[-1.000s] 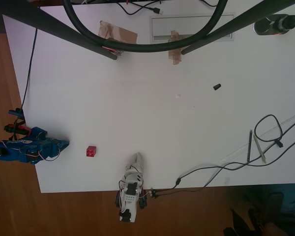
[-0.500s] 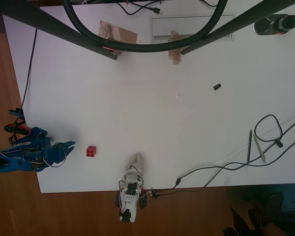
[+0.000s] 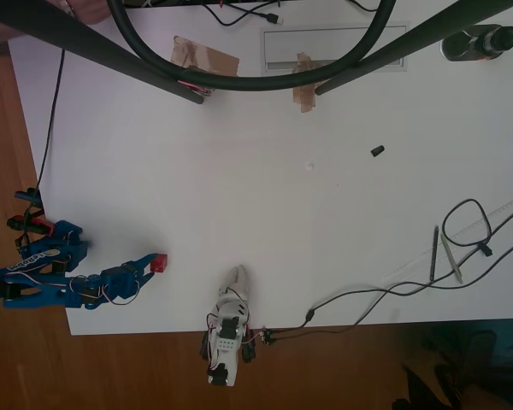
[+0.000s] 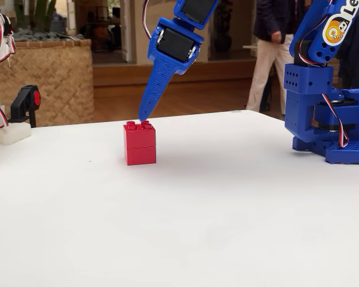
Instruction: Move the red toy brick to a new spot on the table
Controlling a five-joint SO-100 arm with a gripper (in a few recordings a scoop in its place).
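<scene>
In the overhead view, the blue robot arm (image 3: 60, 278) lies at the lower left of the picture and sticks out over the edge of the white table (image 3: 239, 171). Its gripper (image 3: 145, 266) points right. The tip is right at the red toy brick (image 3: 159, 263), which sits on the table in the lower left part of the picture, near the bottom edge. A little to the right of the brick, at the bottom edge, is a white robot arm (image 3: 228, 325). Brown tape patches (image 3: 207, 58) are stuck near the top. A small black piece (image 3: 377, 151) lies right of the middle. Farther right, two pens (image 3: 440, 254) and a black cable (image 3: 467, 224) rest on the table.

In the fixed view, the red toy brick (image 4: 139, 143) stands upright left of the middle on the table (image 4: 227, 227), studs on top. The blue gripper (image 4: 145, 113) comes down from above, and its thin tip sits just over the studs at the back of the brick. The pincer is partly open, and it does not have hold of the brick. The blue arm's base (image 4: 332, 107) stands at the right edge.
</scene>
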